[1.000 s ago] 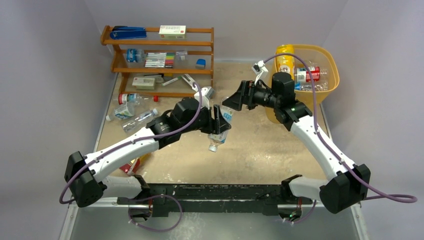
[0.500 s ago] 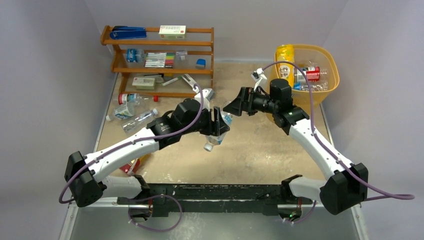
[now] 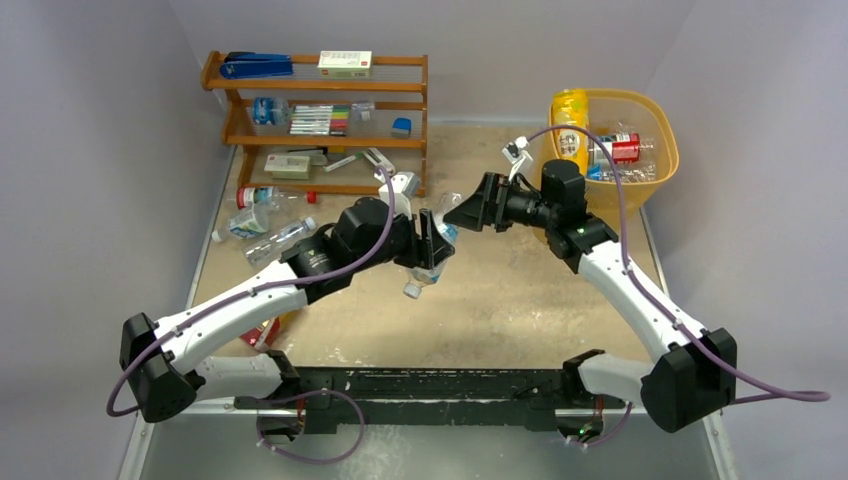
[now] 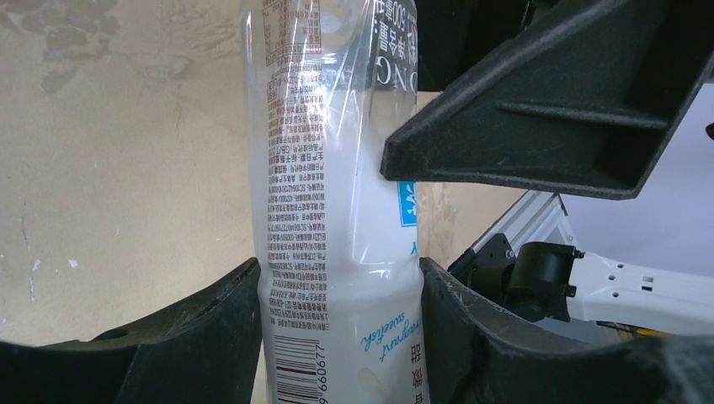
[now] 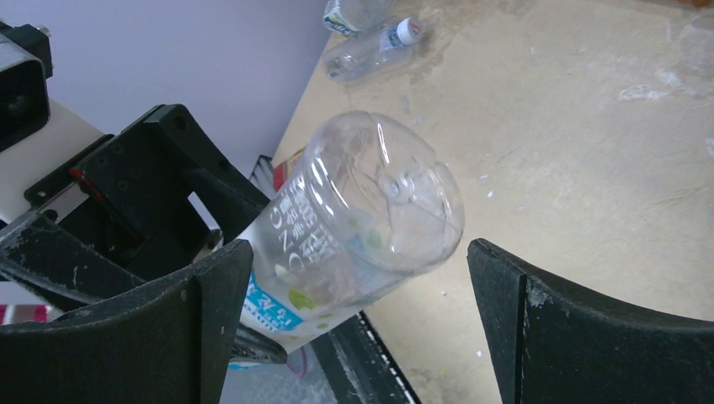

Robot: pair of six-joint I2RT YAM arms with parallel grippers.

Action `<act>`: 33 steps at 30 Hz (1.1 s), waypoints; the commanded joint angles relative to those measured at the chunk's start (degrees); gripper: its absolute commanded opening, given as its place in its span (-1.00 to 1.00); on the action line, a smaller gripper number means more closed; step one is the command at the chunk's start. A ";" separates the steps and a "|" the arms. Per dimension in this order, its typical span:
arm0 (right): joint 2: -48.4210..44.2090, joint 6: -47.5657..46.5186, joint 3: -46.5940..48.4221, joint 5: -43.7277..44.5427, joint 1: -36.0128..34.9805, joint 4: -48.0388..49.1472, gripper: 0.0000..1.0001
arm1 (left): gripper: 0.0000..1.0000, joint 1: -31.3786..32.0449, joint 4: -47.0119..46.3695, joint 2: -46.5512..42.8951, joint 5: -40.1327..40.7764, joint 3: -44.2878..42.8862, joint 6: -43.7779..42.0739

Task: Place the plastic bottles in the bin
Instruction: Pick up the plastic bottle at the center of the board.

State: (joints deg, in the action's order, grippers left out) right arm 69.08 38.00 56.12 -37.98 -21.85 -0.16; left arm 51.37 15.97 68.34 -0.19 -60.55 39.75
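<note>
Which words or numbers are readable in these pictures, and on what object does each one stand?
"ONG": label of the clear bottle between the left fingers.
"500": same label, top edge.
"sweetish": same label, blue script.
"660677": beside its barcode.
The label's fine print and the white box on the shelf: too small to read.

Pale lavender walls [image 3: 100,100] enclose a scuffed tabletop [image 3: 520,310] and wooden rack [image 3: 300,85].

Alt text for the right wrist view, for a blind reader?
A clear plastic bottle with a blue-and-white label, held by the left gripper, points its base at the camera between the open right gripper's black fingers. Two more clear bottles lie beyond on the beige tabletop.
</note>
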 commanded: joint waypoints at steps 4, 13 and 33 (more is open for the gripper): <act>-2.47 8.01 -5.04 -6.04 -0.21 7.99 1.00 | 0.05 -0.05 -6.53 -3.73 2.72 -1.76 -1.98; -1.42 19.08 -8.67 -10.54 -0.21 25.14 1.00 | 0.05 0.03 -11.76 -2.84 0.26 0.36 -0.66; -3.11 23.50 -5.04 -10.14 -0.17 31.00 0.12 | 0.39 0.35 -10.24 -2.02 1.27 0.88 -1.46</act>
State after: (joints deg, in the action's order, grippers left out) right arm 67.88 61.98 46.85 -47.59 -21.80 28.18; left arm 51.46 6.42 66.94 0.27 -59.31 39.35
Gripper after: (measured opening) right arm 0.666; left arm 0.593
